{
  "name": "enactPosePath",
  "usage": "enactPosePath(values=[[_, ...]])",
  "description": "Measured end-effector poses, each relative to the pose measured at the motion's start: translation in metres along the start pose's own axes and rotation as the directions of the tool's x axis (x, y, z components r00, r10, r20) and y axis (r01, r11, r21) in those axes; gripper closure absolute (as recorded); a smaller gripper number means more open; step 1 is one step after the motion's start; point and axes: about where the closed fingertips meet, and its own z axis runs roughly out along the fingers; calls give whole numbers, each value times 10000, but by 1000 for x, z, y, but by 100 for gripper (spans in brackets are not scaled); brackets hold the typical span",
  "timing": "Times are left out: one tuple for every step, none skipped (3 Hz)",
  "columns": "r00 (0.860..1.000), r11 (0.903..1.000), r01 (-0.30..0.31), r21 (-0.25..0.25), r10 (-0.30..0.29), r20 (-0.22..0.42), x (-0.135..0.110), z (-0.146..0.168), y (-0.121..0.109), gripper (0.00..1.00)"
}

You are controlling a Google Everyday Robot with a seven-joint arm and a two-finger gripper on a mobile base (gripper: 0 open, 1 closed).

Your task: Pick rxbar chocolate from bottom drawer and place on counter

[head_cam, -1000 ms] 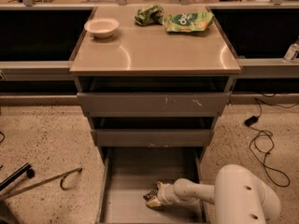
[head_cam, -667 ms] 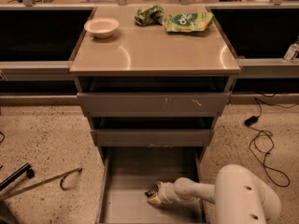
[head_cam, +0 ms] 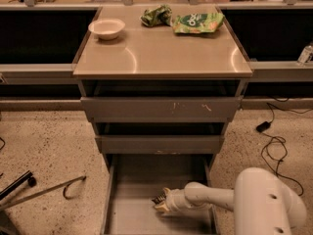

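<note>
The bottom drawer is pulled out at the foot of the grey cabinet, and its flat floor shows. My gripper is low inside it, near the middle of the floor, on the white arm that reaches in from the lower right. A small dark thing sits right at the gripper's tip; it may be the rxbar chocolate, but I cannot tell whether it is held. The counter is the glossy beige top of the cabinet, well above the gripper.
On the counter stand a white bowl at the back left, a crumpled green wrapper and a green snack bag at the back. Two upper drawers overhang the bottom one. Black cables lie on the floor to the right, and a metal rod to the left.
The gripper has stayed at nearly the same spot in the bottom drawer, shifting only slightly. Nothing else has moved.
</note>
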Motion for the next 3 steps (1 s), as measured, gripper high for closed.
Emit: enactPosePath(values=[[9970,9923,655,-1054,-608,473,-63,-74,19,100],[9800,9722,1863,-1420,-1737,967,-139,-162,28,100],[9794,9700,1905,-1513,-1771,973,-145,-166,31,100]])
